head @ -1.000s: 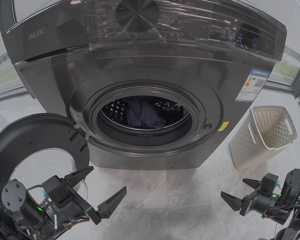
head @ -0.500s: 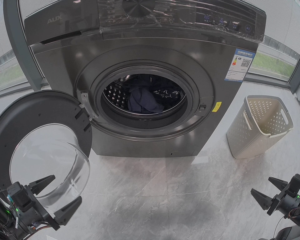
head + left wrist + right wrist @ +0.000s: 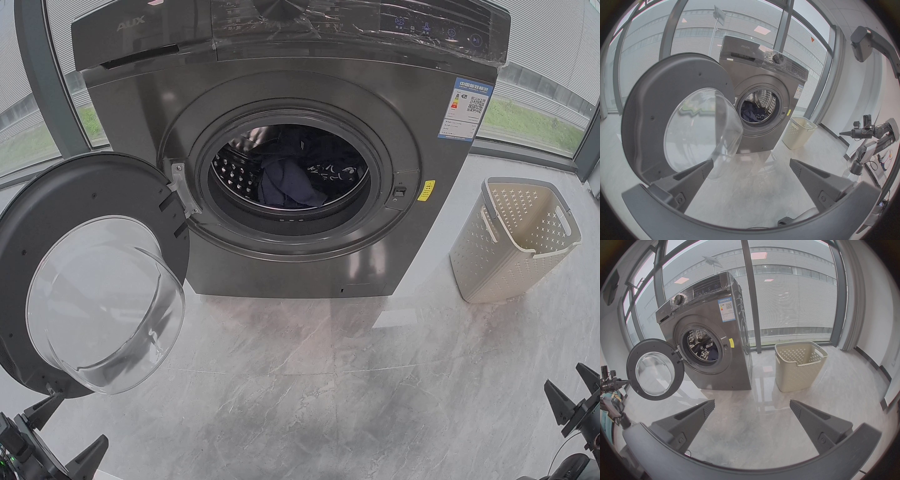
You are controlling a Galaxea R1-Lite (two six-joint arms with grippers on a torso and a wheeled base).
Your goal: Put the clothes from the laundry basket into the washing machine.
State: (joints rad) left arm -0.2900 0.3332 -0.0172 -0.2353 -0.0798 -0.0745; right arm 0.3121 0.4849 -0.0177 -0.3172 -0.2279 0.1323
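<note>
Since a second ago the whole head view has shifted: the camera has pulled back, so more floor lies between me and the washing machine. Both arms have sunk to the view's lower corners. My left pincer hangs low at my left with its fingers spread wide, holding nothing. My right pincer sits low at my right, fingers also apart and bare.

The clothes, dark blue, lie in the drum behind the open porthole. The laundry basket stands upright on the floor just right of the machine, mouth up. I can see no garment inside it from the head view or from my right wrist. It lies ahead of my right pincer and well apart from it, so that arm is the nearer one.

The door is swung fully out to the left, its glass bowl facing me, close ahead of my left pincer. I judge the loading done. If closing follows, the left arm is better placed.
</note>
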